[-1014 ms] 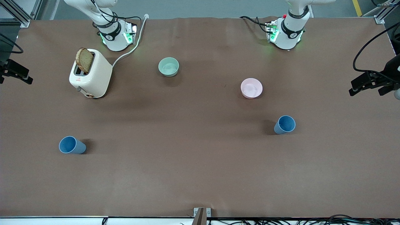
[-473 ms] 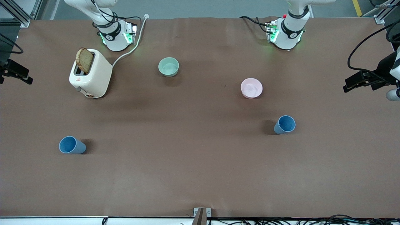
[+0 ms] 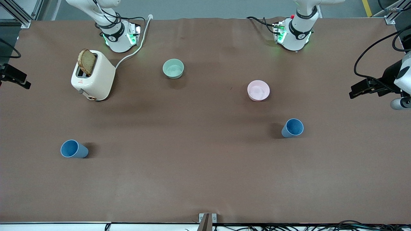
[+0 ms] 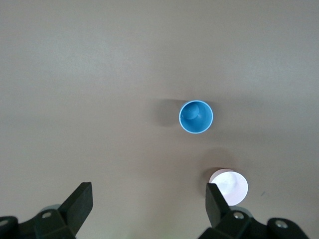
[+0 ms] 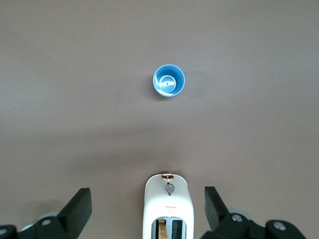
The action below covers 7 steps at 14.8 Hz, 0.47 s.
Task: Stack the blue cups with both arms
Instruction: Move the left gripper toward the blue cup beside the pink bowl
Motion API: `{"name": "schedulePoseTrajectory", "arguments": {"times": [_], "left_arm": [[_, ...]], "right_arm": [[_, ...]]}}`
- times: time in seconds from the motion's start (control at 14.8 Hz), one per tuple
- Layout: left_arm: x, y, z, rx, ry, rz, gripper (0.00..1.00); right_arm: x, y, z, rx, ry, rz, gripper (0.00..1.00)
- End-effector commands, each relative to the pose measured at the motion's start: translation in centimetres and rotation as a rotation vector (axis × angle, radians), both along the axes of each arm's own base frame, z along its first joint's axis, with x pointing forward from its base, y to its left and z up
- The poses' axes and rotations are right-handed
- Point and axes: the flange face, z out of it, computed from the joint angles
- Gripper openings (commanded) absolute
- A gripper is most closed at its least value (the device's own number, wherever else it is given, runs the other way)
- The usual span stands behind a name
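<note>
Two blue cups stand upright on the brown table. One cup (image 3: 73,149) is toward the right arm's end and also shows in the right wrist view (image 5: 169,81). The other cup (image 3: 292,128) is toward the left arm's end, nearer the front camera than the pink bowl, and also shows in the left wrist view (image 4: 196,117). My left gripper (image 3: 362,88) hangs high over the left arm's end of the table, open and empty (image 4: 148,201). My right gripper (image 3: 19,78) hangs high over the right arm's end, open and empty (image 5: 147,204). Both are far from the cups.
A white toaster (image 3: 93,75) with a slice of bread stands near the right arm's base; it also shows in the right wrist view (image 5: 168,206). A mint-green bowl (image 3: 173,68) and a pink bowl (image 3: 258,90) sit mid-table. The pink bowl also shows in the left wrist view (image 4: 229,185).
My left gripper has moved inward over the table, toward the cup at its end. My right gripper has barely shifted. The cups have not moved.
</note>
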Motion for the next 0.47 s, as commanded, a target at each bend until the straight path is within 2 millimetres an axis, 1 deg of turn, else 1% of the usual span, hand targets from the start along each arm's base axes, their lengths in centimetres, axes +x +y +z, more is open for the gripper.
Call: {"name": "schedulePoseTrajectory", "arguments": {"times": [0.0, 0.07, 0.2, 0.27, 0.41], "left_arm": [[1.0, 0.0, -2.7, 0.018, 0.024, 0.0, 1.0], [1.5, 0.1, -4.4, 0.019, 0.029, 0.0, 1.0], [1.6, -0.3, -8.6, 0.019, 0.038, -0.007, 1.0], [1.4, -1.3, -10.4, 0.018, 0.038, -0.023, 1.0], [1.1, -1.7, -13.4, 0.023, 0.035, -0.032, 1.0]], "right_arm": [[0.6, -0.5, -0.4, 0.006, 0.0, -0.018, 1.0], [0.8, -1.1, -0.9, 0.024, 0.005, -0.03, 1.0], [1.2, -2.1, -1.6, 0.04, 0.006, -0.043, 1.0], [2.0, -2.3, -2.7, 0.039, 0.006, -0.045, 1.0], [3.6, -3.9, -5.0, 0.036, 0.001, -0.056, 1.0]]}}
